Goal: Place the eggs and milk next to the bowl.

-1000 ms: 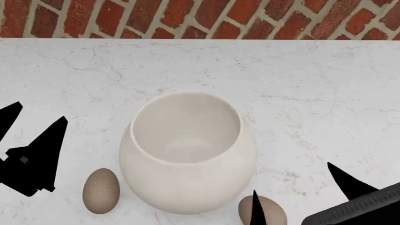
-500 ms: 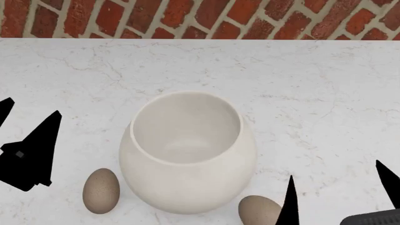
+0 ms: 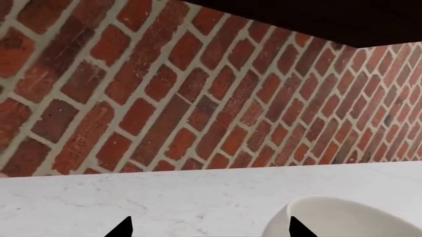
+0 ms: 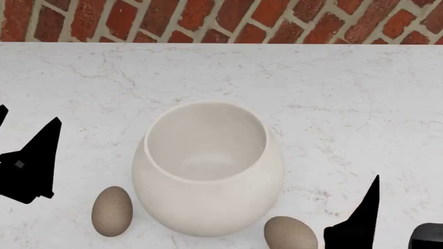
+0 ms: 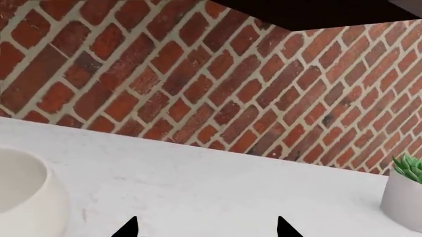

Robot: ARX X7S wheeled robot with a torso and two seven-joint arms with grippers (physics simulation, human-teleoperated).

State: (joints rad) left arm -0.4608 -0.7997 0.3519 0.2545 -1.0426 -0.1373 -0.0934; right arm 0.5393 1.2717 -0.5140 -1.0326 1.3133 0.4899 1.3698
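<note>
The cream-white bowl (image 4: 207, 166) stands in the middle of the marble counter. One speckled tan egg (image 4: 112, 211) lies against its front left. The other egg (image 4: 291, 233) lies at its front right. The milk is out of view. My left gripper (image 4: 28, 116) is open and empty, left of the bowl. In the left wrist view the left gripper (image 3: 209, 228) has its jaws wide apart, with the bowl (image 3: 349, 217) beside one tip. My right gripper (image 5: 205, 228) is open and empty. One of its fingers (image 4: 367, 212) shows just right of the right egg, apart from it.
A red brick wall (image 4: 221, 21) runs along the back of the marble counter (image 4: 332, 93). A small pale pot with a green plant (image 5: 405, 197) stands on the counter far to the right, seen only in the right wrist view.
My right gripper has moved right, off the right egg, which stays lying by the bowl. My left gripper has drifted slightly left. Bowl and eggs have not moved.
</note>
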